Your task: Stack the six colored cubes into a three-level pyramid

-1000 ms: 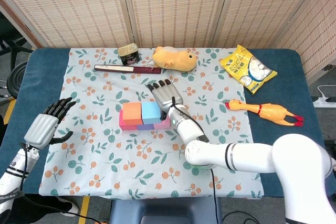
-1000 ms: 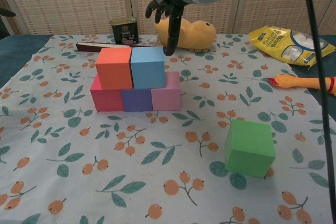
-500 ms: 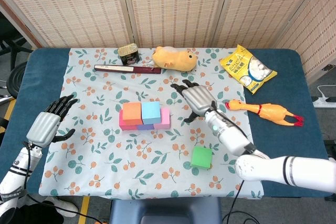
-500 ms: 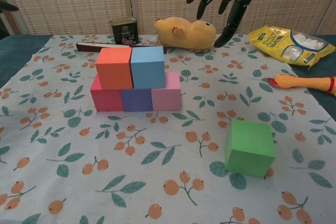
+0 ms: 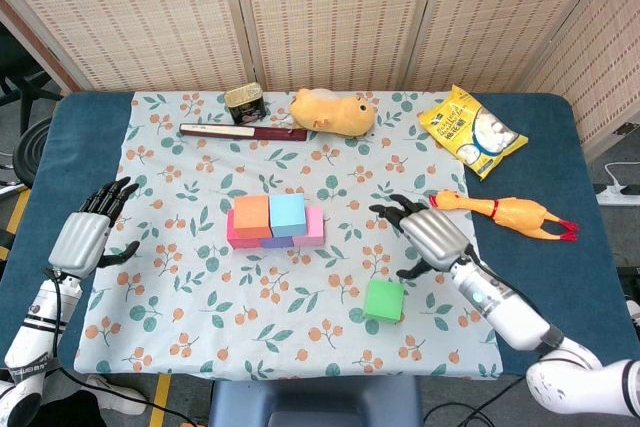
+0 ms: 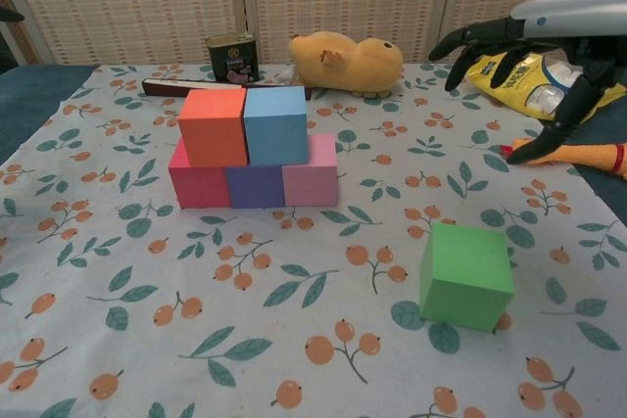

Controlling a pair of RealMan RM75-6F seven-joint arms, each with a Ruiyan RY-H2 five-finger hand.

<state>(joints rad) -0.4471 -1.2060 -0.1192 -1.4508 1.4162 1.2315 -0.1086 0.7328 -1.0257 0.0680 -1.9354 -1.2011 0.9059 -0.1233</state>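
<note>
On the leaf-printed cloth surface (image 6: 118, 340), near the spread, empty right hand (image 5: 432, 237), the plain green cube (image 6: 466, 275) is judged light, rigid, smooth-faced, best taken across opposite side faces for placing atop the five-cube stack (image 6: 253, 149); the left hand (image 5: 84, 240) is likewise open and empty.

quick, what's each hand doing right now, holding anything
Left hand: open, fingers spread, holding nothing, at the table's left edge.
Right hand: open, fingers spread, holding nothing, above and just beyond the green cube.
</note>
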